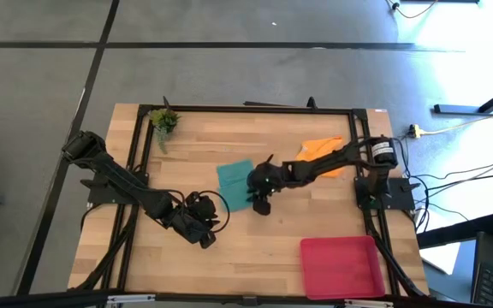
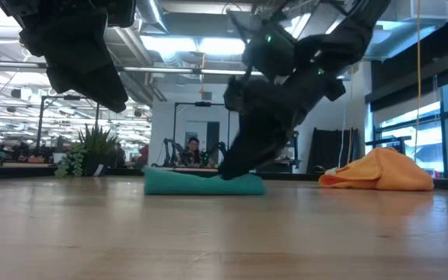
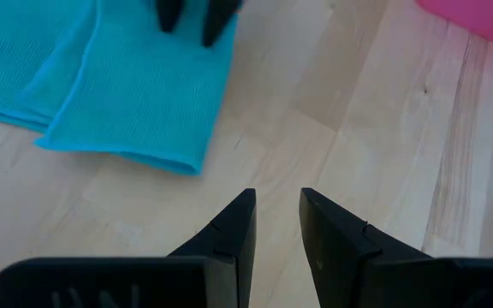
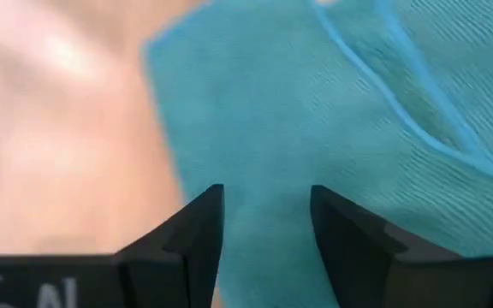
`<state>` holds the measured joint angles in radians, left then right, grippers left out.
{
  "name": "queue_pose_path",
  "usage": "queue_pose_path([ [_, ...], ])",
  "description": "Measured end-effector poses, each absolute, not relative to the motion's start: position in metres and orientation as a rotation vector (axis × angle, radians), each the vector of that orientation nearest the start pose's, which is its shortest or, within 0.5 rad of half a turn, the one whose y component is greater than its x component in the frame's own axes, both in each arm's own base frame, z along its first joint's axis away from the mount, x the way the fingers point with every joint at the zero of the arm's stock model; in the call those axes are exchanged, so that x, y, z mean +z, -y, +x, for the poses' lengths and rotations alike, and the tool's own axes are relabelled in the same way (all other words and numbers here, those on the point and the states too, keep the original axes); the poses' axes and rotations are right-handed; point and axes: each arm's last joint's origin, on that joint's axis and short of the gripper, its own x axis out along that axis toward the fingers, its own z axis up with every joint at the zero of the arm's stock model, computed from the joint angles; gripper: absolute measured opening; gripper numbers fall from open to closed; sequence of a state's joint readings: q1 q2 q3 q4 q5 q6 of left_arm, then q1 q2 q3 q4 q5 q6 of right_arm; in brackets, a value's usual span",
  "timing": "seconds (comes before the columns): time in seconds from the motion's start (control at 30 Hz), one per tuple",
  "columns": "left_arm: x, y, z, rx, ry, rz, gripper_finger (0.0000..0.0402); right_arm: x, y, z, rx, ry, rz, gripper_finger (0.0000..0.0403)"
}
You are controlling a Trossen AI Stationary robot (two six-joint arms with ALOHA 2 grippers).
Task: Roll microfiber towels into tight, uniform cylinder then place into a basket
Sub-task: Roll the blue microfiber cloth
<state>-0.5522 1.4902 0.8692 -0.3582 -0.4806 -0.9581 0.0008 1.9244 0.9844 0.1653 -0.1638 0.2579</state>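
While the right gripper (image 1: 258,202) presses parted fingers on the teal towel (image 1: 233,177) mid-table, the left gripper (image 3: 276,224) (narrowly open, empty) hovers nearby — orange towel (image 1: 324,151) crumpled behind, basket (image 1: 341,266) in front.

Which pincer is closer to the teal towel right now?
Right. The right pincer is down at the teal towel's edge; the left pincer sits apart from it over bare table.

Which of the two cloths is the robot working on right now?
The teal towel at the table's middle: the right gripper is down at its edge. The orange towel lies crumpled and untouched farther back.
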Motion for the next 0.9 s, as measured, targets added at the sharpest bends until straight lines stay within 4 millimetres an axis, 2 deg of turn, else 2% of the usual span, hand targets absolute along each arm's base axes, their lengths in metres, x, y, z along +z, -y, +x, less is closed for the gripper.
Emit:
queue_pose_path([
  [0.17, 0.195, 0.138, 0.250, 0.325, -0.787, -0.397, 0.0085, 0.130, -0.015, 0.375, 0.114, -0.731, 0.217, 0.0177],
  [0.4, 0.193, 0.138, 0.250, 0.315, -0.796, -0.363, 0.0085, 0.170, -0.016, 0.364, 0.145, -0.679, 0.053, 0.0177],
  [0.5, 0.189, 0.138, 0.252, 0.331, -0.801, -0.351, 0.0085, 0.178, -0.019, 0.356, 0.164, -0.706, -0.022, 0.0177],
  [0.77, 0.183, 0.125, 0.262, 0.314, -0.833, -0.211, 0.0085, 0.181, -0.028, 0.342, 0.092, -0.818, -0.154, 0.0177],
  [0.9, 0.185, 0.125, 0.265, 0.203, -0.835, -0.007, 0.0085, 0.180, -0.031, 0.340, 0.093, -0.844, -0.138, 0.0177],
])
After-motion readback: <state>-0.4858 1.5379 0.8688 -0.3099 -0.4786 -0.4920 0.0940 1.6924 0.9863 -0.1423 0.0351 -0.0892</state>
